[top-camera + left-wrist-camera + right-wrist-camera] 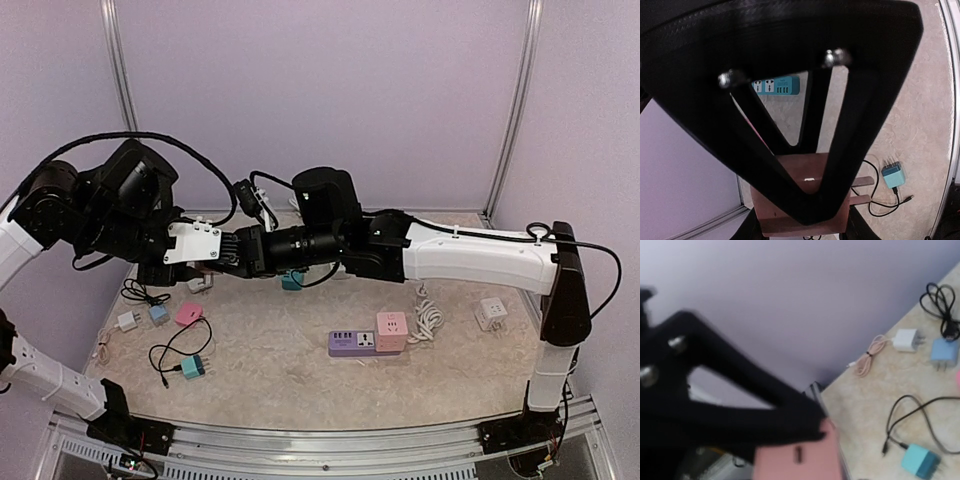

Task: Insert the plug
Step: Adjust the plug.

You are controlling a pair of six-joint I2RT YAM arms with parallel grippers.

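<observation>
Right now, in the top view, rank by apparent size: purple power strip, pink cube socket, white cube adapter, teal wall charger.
1. Purple rectangular power strip and pink cube socket: they look about alike, so I won't rank them apart.
2. White cube adapter.
3. Teal wall charger, the smallest.

Left claw [810,212] gripping reddish plug [807,171], teal charger [893,175] nearby, teal power strip [776,86]

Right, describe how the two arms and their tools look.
Both arms pair white links with black joints. The right arm has a thin black cable along its top; the left arm trails a thick black cable loop and carries a white bolted plate near its wrist. The left tool and right tool are black triangular frames with silver screws.
</observation>
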